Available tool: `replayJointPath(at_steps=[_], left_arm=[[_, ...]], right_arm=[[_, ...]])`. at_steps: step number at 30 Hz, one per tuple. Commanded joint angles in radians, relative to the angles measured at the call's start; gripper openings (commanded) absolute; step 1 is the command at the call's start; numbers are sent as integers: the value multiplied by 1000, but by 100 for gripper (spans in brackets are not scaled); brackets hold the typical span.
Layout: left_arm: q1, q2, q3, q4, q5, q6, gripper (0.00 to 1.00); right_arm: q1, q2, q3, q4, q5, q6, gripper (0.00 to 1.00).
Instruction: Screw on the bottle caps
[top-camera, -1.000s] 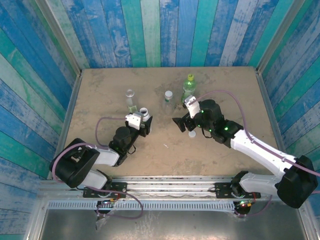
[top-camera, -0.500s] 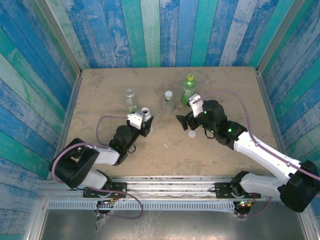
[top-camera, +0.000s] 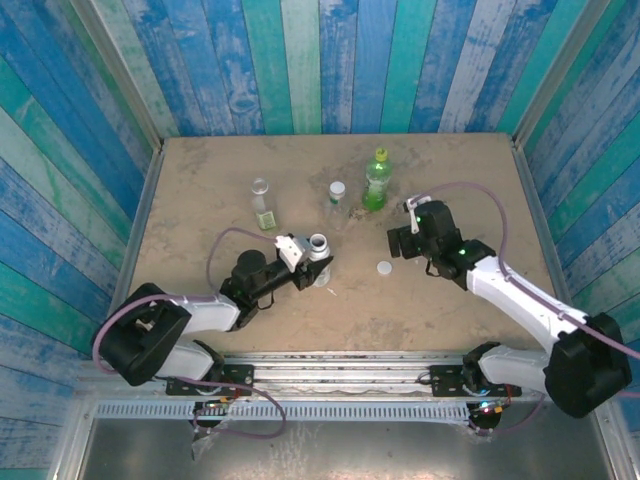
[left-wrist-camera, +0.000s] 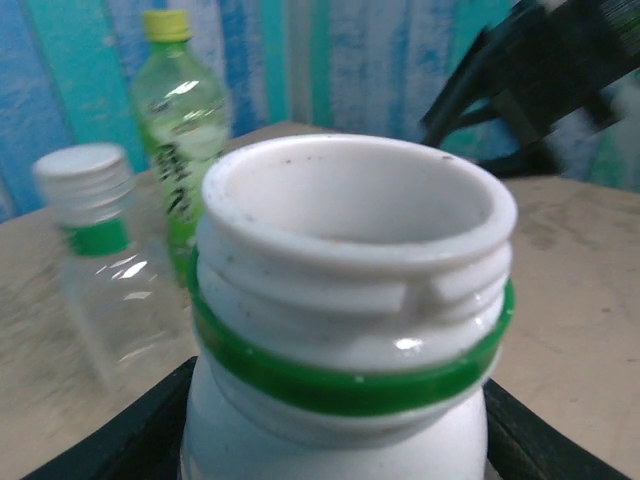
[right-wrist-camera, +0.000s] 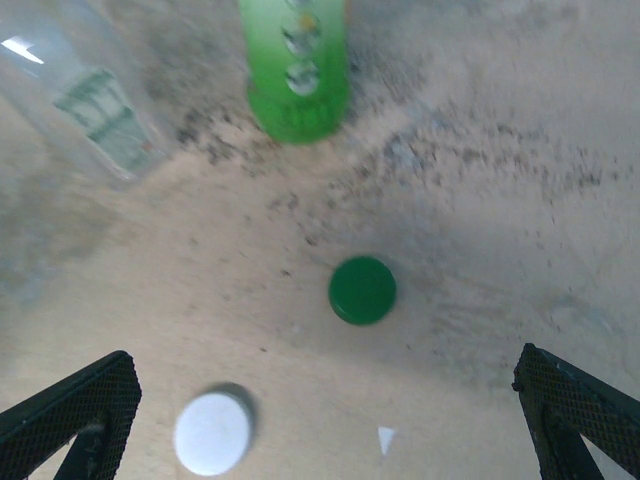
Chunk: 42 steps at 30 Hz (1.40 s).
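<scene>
In the top view the left arm (top-camera: 190, 315) lies low from its base at 7 o'clock, forearm pointing toward 2 o'clock. The left gripper (top-camera: 318, 268) has its fingers pressed against both sides of a white bottle (left-wrist-camera: 350, 300). The right arm (top-camera: 520, 300) stretches from its base at 5 o'clock toward 10 o'clock, wrist tipped downward, and the right gripper (top-camera: 398, 243) hangs with its jaws spread wide.
</scene>
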Motion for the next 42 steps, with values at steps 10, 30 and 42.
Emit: replayJointPath(at_steps=[10,30,42], left_arm=[[-15,164,36,196,193,-2,53],[-16,161,13,219,138,-2,70],[-15,165,11,199,142,4,58]], right_arm=[[-114,212,27,60,-15,44,97],[-117,320,90,69,-87,35,95],[-117,317,92,67,-77,34,95]])
